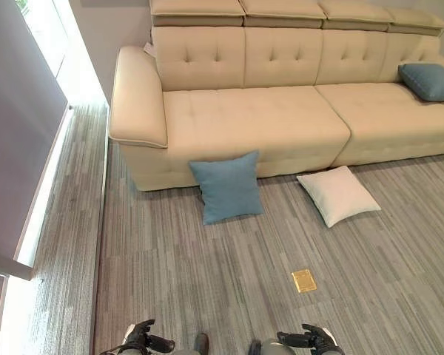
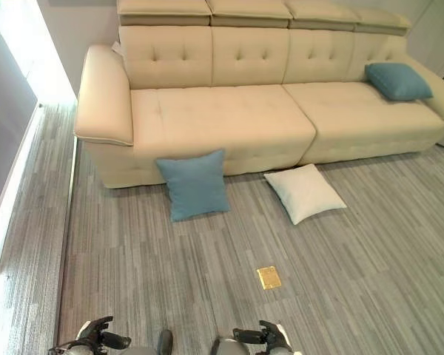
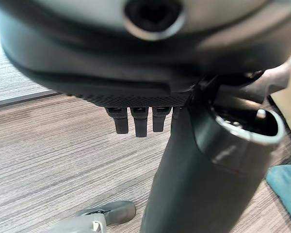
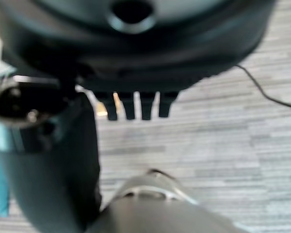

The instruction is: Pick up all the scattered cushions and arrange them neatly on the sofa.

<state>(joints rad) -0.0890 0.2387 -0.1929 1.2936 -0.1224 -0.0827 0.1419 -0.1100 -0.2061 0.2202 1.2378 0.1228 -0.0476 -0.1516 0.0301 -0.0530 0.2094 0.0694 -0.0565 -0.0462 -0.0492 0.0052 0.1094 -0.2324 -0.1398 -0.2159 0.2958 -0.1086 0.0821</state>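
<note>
- Left hand (image 1: 142, 339) low at the near edge of the head view; fingers (image 3: 136, 124) straight and relaxed, holding nothing
- Right hand (image 1: 314, 339) likewise low beside it; fingers (image 4: 131, 107) hanging straight, empty
- Blue cushion (image 1: 226, 186) well ahead of both sets of fingers, propped on edge against the sofa (image 1: 251, 118) front, tilted, lower edge on the floor; slightly nearer the left fingers, roughly between the two hands
- White cushion (image 1: 338, 194) flat on the carpet, ahead of the right fingers and a little outward; turned corner-on, long diagonal running toward the sofa
- Second blue cushion (image 1: 429, 80) already on the seat at the far right end
- Small yellow floor plate (image 1: 304, 280) between right fingers and white cushion
- Likely next: closing in on the sofa; both floor cushions well out of reach as yet
</note>
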